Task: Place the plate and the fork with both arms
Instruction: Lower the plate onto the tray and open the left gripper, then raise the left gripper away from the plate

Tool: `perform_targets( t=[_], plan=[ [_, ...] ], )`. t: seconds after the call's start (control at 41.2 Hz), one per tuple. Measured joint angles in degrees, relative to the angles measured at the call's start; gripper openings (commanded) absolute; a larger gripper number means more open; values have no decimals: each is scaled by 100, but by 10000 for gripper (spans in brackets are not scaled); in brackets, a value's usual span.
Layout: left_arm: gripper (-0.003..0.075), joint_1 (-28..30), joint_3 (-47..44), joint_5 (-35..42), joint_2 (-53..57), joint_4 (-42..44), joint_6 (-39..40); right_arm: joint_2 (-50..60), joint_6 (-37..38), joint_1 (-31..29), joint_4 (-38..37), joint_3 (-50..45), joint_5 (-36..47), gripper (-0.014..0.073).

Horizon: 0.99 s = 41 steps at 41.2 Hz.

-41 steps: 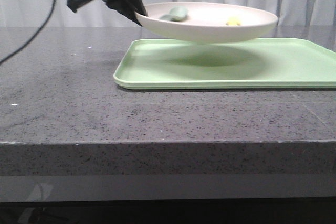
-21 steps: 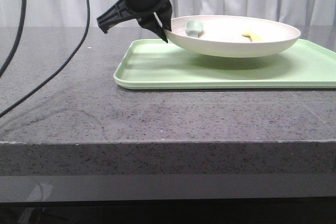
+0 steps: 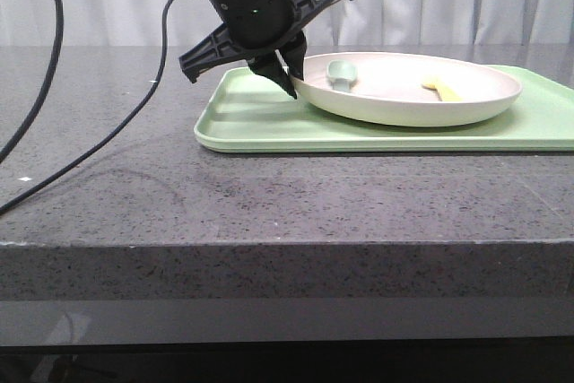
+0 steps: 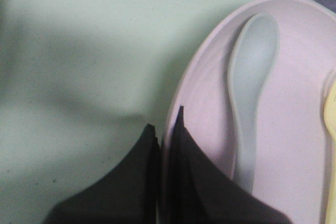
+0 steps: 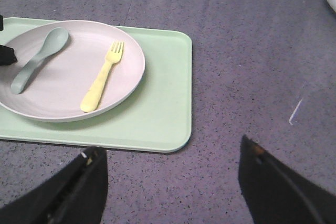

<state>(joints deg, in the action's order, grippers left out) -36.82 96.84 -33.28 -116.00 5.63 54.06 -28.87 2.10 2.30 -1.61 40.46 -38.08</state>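
Note:
The cream-white plate [image 3: 413,96] rests on the light-green tray [image 3: 260,123]. My left gripper [image 3: 289,78] is shut on the plate's left rim; in the left wrist view the gripper [image 4: 165,124] pinches the plate's rim [image 4: 186,93]. A pale-yellow fork [image 3: 441,89] lies inside the plate, on its right part, and shows in the right wrist view [image 5: 102,80]. The plate [image 5: 63,93] and tray [image 5: 157,114] show there too. My right gripper [image 5: 170,153] is open and empty above bare table beside the tray.
A teal-green spoon [image 3: 341,73] lies in the plate beside the left gripper, also in the left wrist view [image 4: 249,93] and the right wrist view [image 5: 37,59]. A black cable [image 3: 108,114] trails over the grey stone table [image 3: 108,186] at the left.
My left gripper has lowered the plate and carried it to the right, from hovering above the tray to resting on it. The spoon and fork have stayed in the plate.

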Motion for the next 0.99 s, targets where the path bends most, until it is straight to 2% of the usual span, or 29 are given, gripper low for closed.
perform_targets(
  t=[0.121,0.243,0.485,0.728,0.825,0.995],
  plan=[
    [193,0,0,64,0,0,10,0,0,0,0,0,0,542],
    [247,0,0,101,0,32,10,0,0,0,0,0,0,542],
    [249,0,0,-73,54,374,13,0,0,0,0,0,0,542],
    [249,0,0,-777,606,1336,-10,0,0,0,0,0,0,542],
    [249,0,0,-1033,919,1527,-573,0,0,0,0,0,0,542],
    [249,79,0,-1654,1571,1466,-2500,0,0,0,0,0,0,542]
  ],
)
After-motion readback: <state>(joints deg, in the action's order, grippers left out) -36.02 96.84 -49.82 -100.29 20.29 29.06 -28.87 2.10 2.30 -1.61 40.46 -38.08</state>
